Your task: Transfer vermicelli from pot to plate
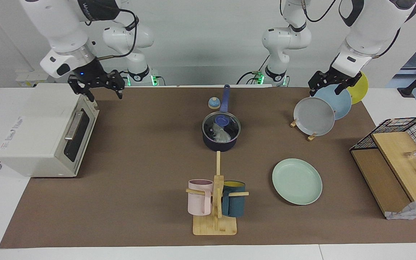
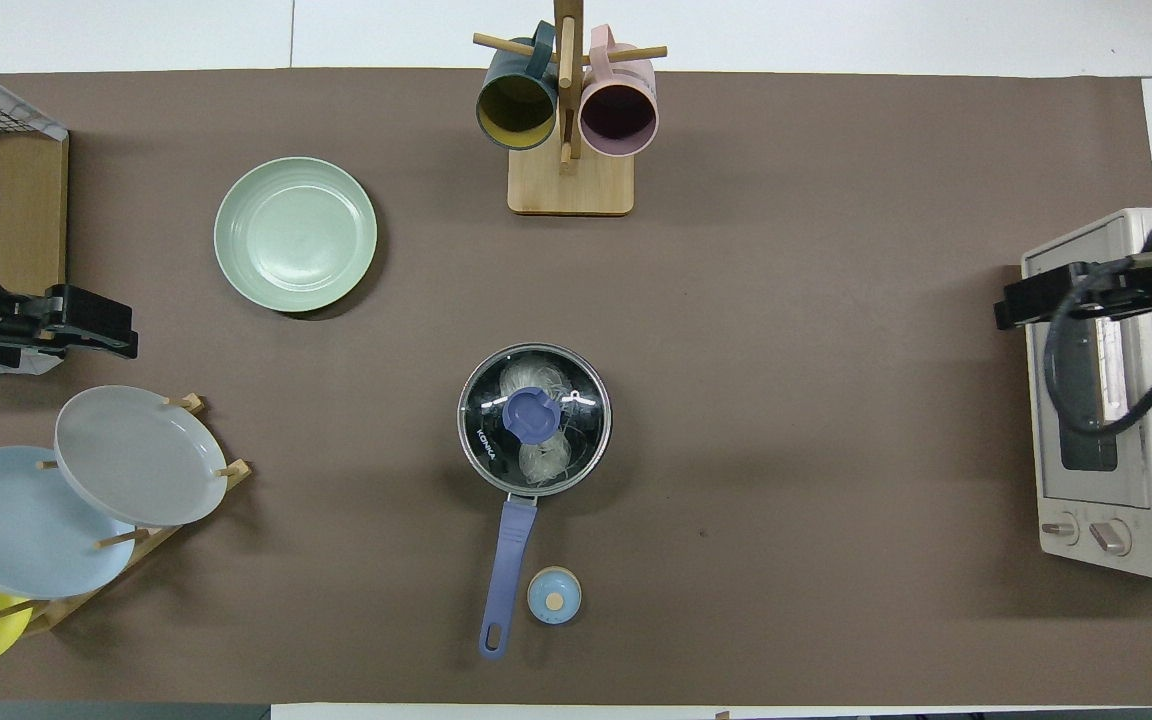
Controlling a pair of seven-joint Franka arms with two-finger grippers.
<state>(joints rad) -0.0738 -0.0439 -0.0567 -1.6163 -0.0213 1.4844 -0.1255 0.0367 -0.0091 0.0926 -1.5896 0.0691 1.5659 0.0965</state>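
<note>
Robotics lab staged as kitchen: two arms (image 1: 128, 32) bolted at a mat-covered table (image 1: 139, 162) with toaster oven (image 1: 45, 133), plain white walls.

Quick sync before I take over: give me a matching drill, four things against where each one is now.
Things:
1. vermicelli
2. plate
3. left gripper
4. right gripper

Places:
A. over the toaster oven's edge
B. bare, flat on the mat
C. over the plate rack
D. in the pot, under the glass lid

Pairs: 1-D, 2-B, 3-C, 4-A
</note>
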